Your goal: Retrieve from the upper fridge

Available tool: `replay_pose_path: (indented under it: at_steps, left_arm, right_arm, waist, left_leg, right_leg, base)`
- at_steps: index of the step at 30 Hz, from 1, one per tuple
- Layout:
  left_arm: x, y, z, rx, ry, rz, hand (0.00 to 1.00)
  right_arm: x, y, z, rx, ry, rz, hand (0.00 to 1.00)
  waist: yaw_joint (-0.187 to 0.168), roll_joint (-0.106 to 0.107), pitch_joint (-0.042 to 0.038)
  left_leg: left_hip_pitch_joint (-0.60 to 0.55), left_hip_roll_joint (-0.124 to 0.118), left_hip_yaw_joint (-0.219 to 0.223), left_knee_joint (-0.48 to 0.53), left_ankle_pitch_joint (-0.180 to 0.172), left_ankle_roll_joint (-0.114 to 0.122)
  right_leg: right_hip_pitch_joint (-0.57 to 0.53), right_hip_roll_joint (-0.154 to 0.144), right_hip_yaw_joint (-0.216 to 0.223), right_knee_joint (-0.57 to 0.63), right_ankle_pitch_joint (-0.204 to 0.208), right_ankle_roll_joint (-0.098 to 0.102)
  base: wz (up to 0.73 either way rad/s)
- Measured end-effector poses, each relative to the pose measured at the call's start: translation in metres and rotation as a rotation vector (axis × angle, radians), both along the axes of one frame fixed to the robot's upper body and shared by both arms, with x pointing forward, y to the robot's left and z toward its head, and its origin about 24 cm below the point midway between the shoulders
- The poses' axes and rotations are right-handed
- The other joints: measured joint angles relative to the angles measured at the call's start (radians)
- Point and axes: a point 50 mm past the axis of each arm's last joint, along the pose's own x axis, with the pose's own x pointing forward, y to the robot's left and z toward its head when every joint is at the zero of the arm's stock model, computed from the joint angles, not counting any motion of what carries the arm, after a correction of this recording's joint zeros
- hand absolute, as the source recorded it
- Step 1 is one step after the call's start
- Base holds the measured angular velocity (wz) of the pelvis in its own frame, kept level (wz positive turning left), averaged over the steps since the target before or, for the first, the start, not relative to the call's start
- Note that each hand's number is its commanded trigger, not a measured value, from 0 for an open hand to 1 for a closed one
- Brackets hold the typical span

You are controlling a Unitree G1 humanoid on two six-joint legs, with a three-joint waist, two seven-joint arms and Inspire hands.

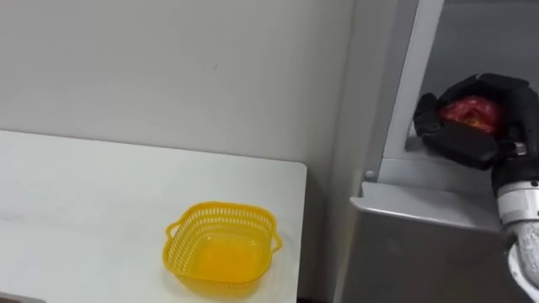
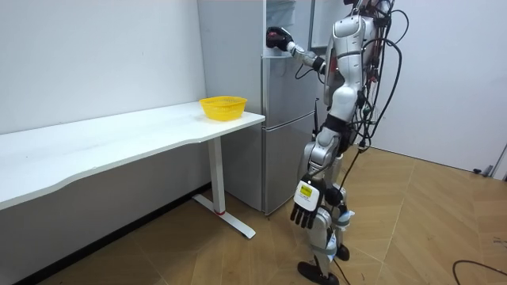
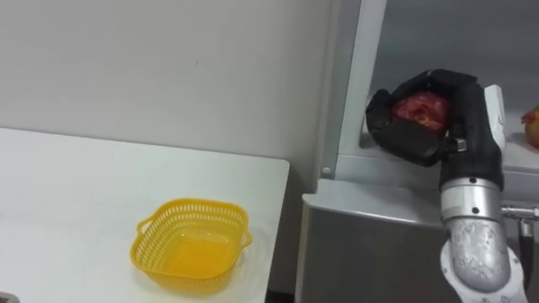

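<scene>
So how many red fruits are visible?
2. One red fruit gripped in the right hand at the upper fridge; another fruit inside, further right, partly cut off. More may be hidden.

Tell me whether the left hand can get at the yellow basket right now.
Probably yes: the left hand hangs free by the leg, and the basket sits uncovered at the table's end beside the fridge.

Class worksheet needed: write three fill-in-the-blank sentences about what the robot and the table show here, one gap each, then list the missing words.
1. The right hand is curled round a ____ fruit at the upper fridge.
2. The yellow basket stands on the white ____.
3. The yellow basket is ____.
Missing words: red; table; empty.
</scene>
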Motion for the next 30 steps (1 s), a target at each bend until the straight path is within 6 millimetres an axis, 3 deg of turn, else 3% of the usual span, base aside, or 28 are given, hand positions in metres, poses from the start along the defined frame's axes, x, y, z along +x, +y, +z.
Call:
replay_pose_path:
  at_steps: [12,17,21,30]
  left_arm:
    - [-0.002,-0.005,-0.003,0.014,-0.014,-0.005,0.00]
    - [-0.004,-0.005,-0.003,0.012,-0.016,-0.006,0.00]
    - [-0.005,-0.006,-0.003,0.003,-0.025,-0.007,0.00]
    - [0.002,-0.006,-0.003,-0.004,-0.051,-0.009,0.00]
  right_arm:
    - [-0.038,0.046,0.024,-0.150,-0.215,0.117,1.00]
    - [-0.056,0.057,0.042,-0.174,-0.359,0.154,1.00]
    - [-0.070,0.071,0.052,-0.315,-0.469,0.143,1.00]
    - [-0.074,0.087,0.049,-0.409,-0.492,0.172,1.00]
  waist:
    - [0.001,0.005,-0.0014]
    - [0.004,0.001,-0.0063]
    - [0.011,-0.005,-0.0102]
    - [0.042,-0.025,-0.0059]
  left_leg:
    - [0.002,0.002,0.020,0.000,0.000,0.000]
    - [0.000,0.002,0.019,-0.013,0.000,0.000]
    - [-0.001,0.002,0.021,-0.014,0.000,0.000]
    - [0.001,0.002,0.011,-0.010,0.000,0.000]
  right_leg:
    - [-0.003,-0.002,0.000,0.006,0.000,0.000]
    - [-0.008,-0.001,-0.003,0.003,0.000,0.000]
    - [-0.004,0.001,0.006,0.002,0.000,0.000]
    - [-0.005,0.001,0.001,0.002,0.000,0.000]
  base:
    - [-0.02]
    - [0.01]
    - [-0.02]
    - [0.01]
